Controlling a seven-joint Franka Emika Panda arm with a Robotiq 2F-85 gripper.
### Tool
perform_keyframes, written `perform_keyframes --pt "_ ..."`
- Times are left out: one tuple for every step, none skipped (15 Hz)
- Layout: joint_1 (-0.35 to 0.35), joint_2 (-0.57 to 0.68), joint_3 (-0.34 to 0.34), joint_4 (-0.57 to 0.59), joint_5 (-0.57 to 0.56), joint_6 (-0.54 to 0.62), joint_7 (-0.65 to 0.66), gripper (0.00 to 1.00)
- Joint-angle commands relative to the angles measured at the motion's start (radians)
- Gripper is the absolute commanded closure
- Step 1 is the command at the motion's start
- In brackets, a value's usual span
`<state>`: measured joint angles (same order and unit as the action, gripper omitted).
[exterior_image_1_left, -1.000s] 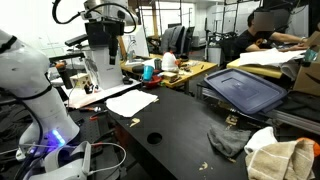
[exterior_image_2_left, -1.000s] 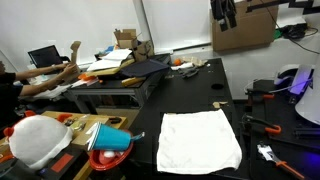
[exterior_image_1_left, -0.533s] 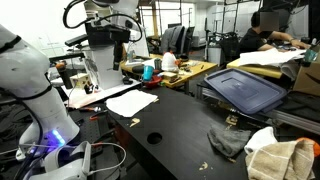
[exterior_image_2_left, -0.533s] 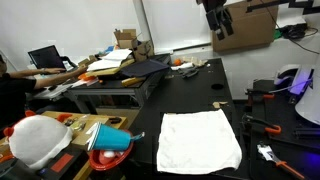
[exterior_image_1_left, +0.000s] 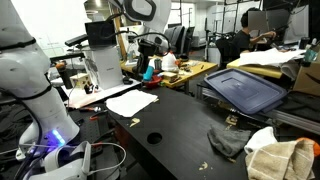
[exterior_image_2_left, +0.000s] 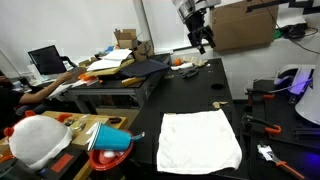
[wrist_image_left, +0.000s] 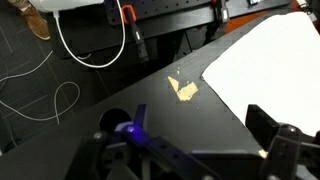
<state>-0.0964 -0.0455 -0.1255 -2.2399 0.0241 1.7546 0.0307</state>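
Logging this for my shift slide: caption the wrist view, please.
Open gripper above the black table: white cloth at right, yellowish scrap beside it, white cable looping at left.

Two room cameras look from roughly opposite ends of the long black tabletop (exterior_image_1_left: 185, 120); a third rides the wrist.

In an exterior view the lens sits low and close beside the white robot arm (exterior_image_1_left: 25, 75), looking along the table into the office. In an exterior view from higher up, the flat white sheet (exterior_image_2_left: 200, 138) lies nearest the lens. Both exterior views share that sheet and the dark blue plastic lid (exterior_image_1_left: 245, 88). The wrist view looks steeply down at the sheet's corner.
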Motion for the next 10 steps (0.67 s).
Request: perform_keyframes --pt "-0.022 0.237 -0.01 0.206 0.021 -0.003 0.016 0.0" --pt "-0.031 0.297 -0.013 0.259 0.026 -0.003 0.017 0.0" --pt "-0.038 0.349 -0.014 0.31 0.029 -0.007 0.02 0.0" --pt "-0.047 0.402 -0.016 0.362 0.031 -0.006 0.023 0.0" --pt "-0.055 0.454 -0.016 0.415 0.035 -0.009 0.029 0.0" --pt "-0.063 0.498 -0.018 0.465 0.036 -0.011 0.038 0.0" --pt "-0.073 0.547 -0.02 0.519 0.042 -0.015 0.045 0.0" --pt "-0.082 0.589 -0.021 0.567 0.047 -0.02 0.051 0.0" --pt "-0.094 0.633 -0.024 0.619 0.055 -0.026 0.061 0.0" --pt "-0.105 0.673 -0.026 0.665 0.062 -0.028 0.073 0.0"
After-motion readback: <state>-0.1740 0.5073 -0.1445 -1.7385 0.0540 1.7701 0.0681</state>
